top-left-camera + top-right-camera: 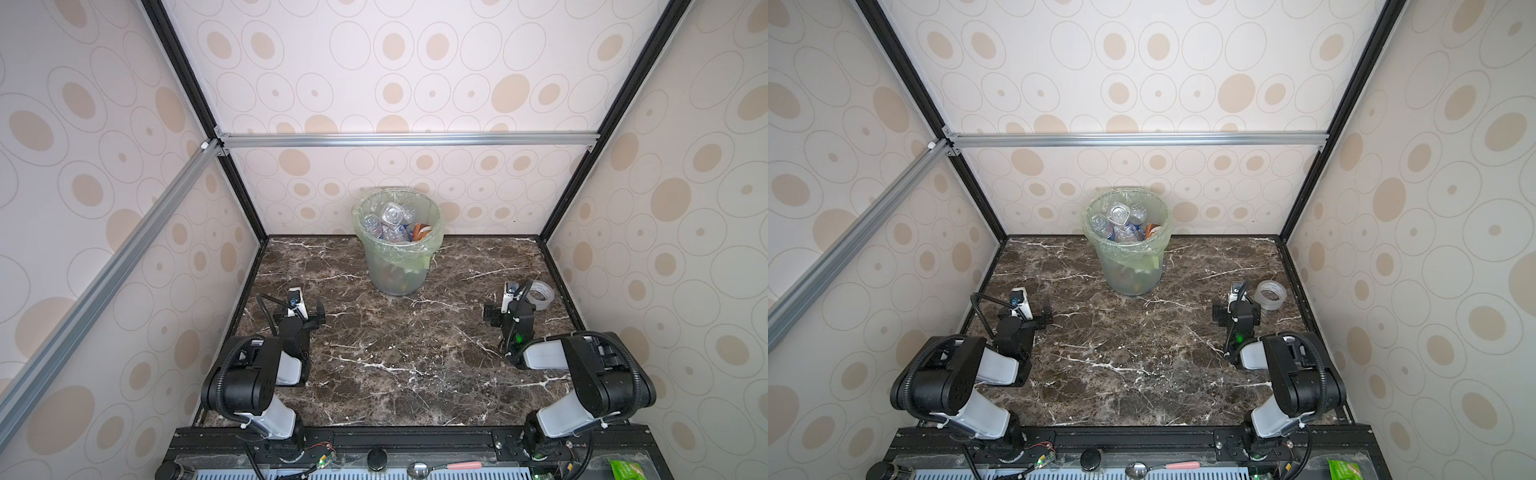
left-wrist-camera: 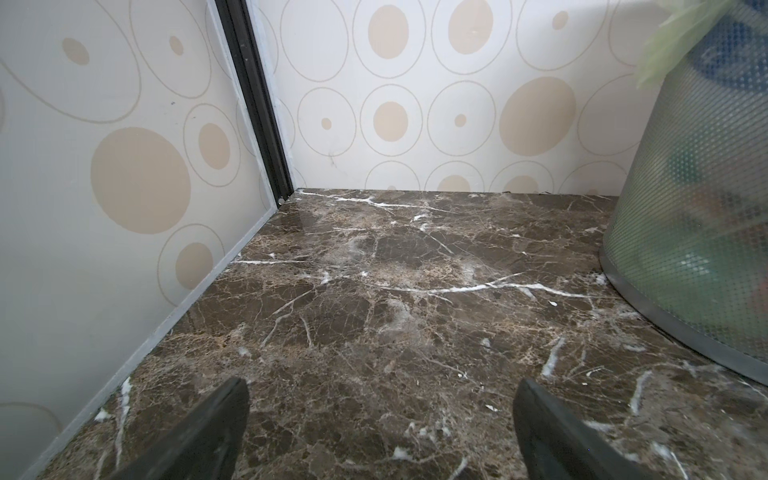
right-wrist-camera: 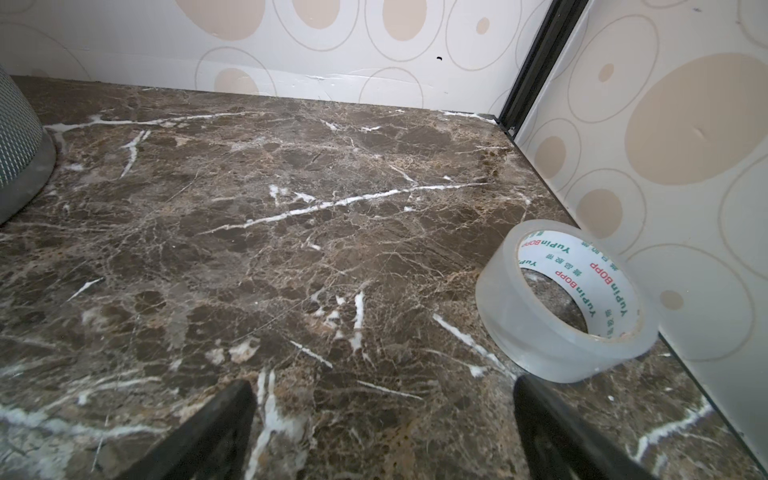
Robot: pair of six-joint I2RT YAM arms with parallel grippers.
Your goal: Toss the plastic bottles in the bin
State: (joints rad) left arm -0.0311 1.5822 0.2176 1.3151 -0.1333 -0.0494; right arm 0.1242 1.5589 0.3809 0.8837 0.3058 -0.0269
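Observation:
The bin (image 1: pixel 395 274) (image 1: pixel 1129 274) stands at the back middle of the marble table, its pale green bag folded over the rim. Several plastic bottles (image 1: pixel 390 218) (image 1: pixel 1120 217) lie piled inside it, mostly clear ones. I see none on the table. My left gripper (image 1: pixel 305 318) (image 1: pixel 1027 318) (image 2: pixel 380 415) rests low at the left, open, with only marble between its fingers. The bin's wall (image 2: pixel 685 208) stands off to one side of it. My right gripper (image 1: pixel 509 311) (image 1: pixel 1237 311) (image 3: pixel 382 415) rests low at the right, open and empty. The bin's base (image 3: pixel 16 137) shows at the edge of the right wrist view.
A roll of clear tape (image 1: pixel 540 295) (image 1: pixel 1271 295) (image 3: pixel 557 307) lies by the right wall, just beyond one right finger. Patterned walls close the table on three sides. A spoon (image 1: pixel 419 468) and a black knob (image 1: pixel 376 457) lie on the front rail.

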